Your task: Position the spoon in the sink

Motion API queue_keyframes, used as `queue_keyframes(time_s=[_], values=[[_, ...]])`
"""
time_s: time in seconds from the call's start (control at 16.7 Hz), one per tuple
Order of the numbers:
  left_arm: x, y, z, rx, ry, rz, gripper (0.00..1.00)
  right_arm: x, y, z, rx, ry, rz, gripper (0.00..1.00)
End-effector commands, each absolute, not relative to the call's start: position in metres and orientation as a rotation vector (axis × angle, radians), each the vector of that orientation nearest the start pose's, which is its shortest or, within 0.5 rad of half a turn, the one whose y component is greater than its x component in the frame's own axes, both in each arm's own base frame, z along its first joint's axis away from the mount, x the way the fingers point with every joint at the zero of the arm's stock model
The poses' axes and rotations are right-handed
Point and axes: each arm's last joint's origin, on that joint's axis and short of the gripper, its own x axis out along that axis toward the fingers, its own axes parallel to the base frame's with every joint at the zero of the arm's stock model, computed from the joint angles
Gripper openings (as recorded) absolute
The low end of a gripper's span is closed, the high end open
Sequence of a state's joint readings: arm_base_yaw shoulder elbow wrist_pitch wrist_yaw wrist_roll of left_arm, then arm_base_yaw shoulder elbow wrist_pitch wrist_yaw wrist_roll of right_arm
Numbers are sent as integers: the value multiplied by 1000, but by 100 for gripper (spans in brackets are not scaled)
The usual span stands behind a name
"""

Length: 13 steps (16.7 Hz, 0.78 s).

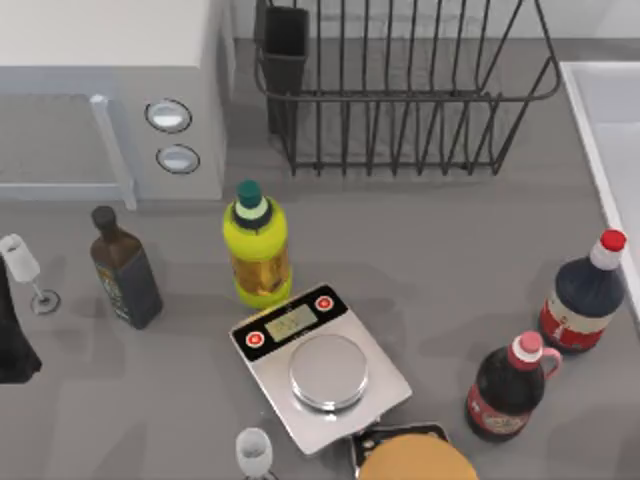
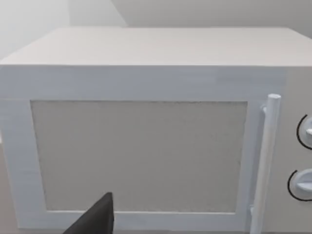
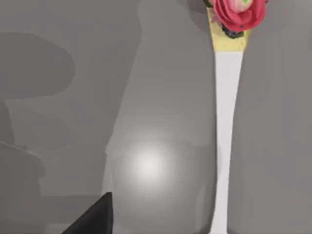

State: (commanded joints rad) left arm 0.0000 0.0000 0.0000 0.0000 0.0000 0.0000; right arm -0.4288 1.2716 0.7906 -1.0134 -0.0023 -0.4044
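Note:
The spoon (image 3: 225, 126) lies flat on the grey table in the right wrist view, with a long white handle and a pink flower ornament (image 3: 240, 13) on a yellow end. A dark part of my right gripper (image 3: 95, 217) hangs above the table, to one side of the handle and apart from it. The sink (image 1: 612, 110), a pale basin with a lighter raised rim, sits at the table's far right edge in the top view. My left arm (image 1: 12, 340) stays at the left edge, and a dark part of its gripper (image 2: 95, 219) faces the microwave door.
A white microwave (image 1: 110, 90) stands at the back left and a dark wire dish rack (image 1: 400, 90) at the back middle. A yellow bottle (image 1: 257, 245), a dark bottle (image 1: 125, 270), a kitchen scale (image 1: 320, 360), two red-capped bottles (image 1: 583, 295) (image 1: 510, 385) and wine glasses (image 1: 25, 265) crowd the table.

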Motion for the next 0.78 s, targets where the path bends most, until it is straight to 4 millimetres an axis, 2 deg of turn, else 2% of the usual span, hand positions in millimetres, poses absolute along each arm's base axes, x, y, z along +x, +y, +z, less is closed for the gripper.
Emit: queue_keyframes(time_s=[0.18, 0.48, 0.6, 0.78], values=[[106, -1, 160, 0, 0, 0, 100, 188, -91, 193, 22, 1563, -24, 100], [106, -1, 160, 0, 0, 0, 100, 189, -90, 192, 20, 1564, -22, 100], [106, -1, 160, 0, 0, 0, 100, 190, -91, 184, 24, 1568, -22, 100], [106, -1, 160, 0, 0, 0, 100, 194, -93, 157, 24, 1566, -24, 100]])
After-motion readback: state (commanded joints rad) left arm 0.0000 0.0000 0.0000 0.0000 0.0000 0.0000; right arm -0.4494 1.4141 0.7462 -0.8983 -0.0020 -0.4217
